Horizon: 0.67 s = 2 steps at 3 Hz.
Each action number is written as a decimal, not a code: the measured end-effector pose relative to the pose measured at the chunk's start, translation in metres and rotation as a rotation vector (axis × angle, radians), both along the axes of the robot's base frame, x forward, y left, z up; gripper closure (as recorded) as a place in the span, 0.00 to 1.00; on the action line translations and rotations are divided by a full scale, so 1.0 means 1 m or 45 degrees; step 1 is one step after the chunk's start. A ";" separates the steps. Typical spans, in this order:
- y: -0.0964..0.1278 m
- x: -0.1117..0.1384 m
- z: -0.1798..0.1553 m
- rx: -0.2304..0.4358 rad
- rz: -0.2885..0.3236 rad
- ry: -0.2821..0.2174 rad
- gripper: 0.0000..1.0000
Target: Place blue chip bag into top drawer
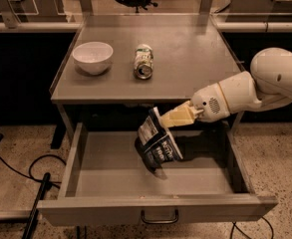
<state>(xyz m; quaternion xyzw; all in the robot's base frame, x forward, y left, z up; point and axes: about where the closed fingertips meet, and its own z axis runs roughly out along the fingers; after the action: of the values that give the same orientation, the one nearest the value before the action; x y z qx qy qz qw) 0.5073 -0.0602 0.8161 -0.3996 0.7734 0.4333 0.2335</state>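
the blue chip bag (159,146) hangs tilted in the middle of the frame, inside the open top drawer (110,171). its white panel faces up and left, and its dark lettered side faces down and right. its lower end is close to the drawer floor, above its own shadow, and i cannot tell whether it touches. the gripper (160,120) sits at the bag's upper edge, its pale fingers (178,116) pinched closed on the crinkled top, so the bag dangles just below and to the left of it.

the drawer is pulled well out toward the bottom of the frame. its flat grey front carries a small dark handle (159,218) at centre. the bag sits a little right of the drawer's middle, well apart from both side walls.

the arm (245,91) comes in from the right edge, a fat white shell that narrows to the wrist. it slopes down and leftward under the front lip of the grey table (195,68).

on the tabletop, upper left, a white bowl (92,57) stands upright. just right of it a can (144,61) lies on its side, its open end facing the drawer.

a speckled floor (16,148) surrounds the table, and a black cable (33,169) loops at lower left.
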 end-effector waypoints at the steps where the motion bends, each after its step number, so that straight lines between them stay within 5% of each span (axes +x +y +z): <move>1: 0.001 0.000 -0.001 0.014 -0.002 0.010 1.00; 2: -0.005 -0.003 -0.008 0.032 -0.042 0.029 1.00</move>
<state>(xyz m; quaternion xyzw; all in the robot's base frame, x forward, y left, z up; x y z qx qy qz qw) 0.5039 -0.0649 0.8080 -0.3789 0.7769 0.4437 0.2368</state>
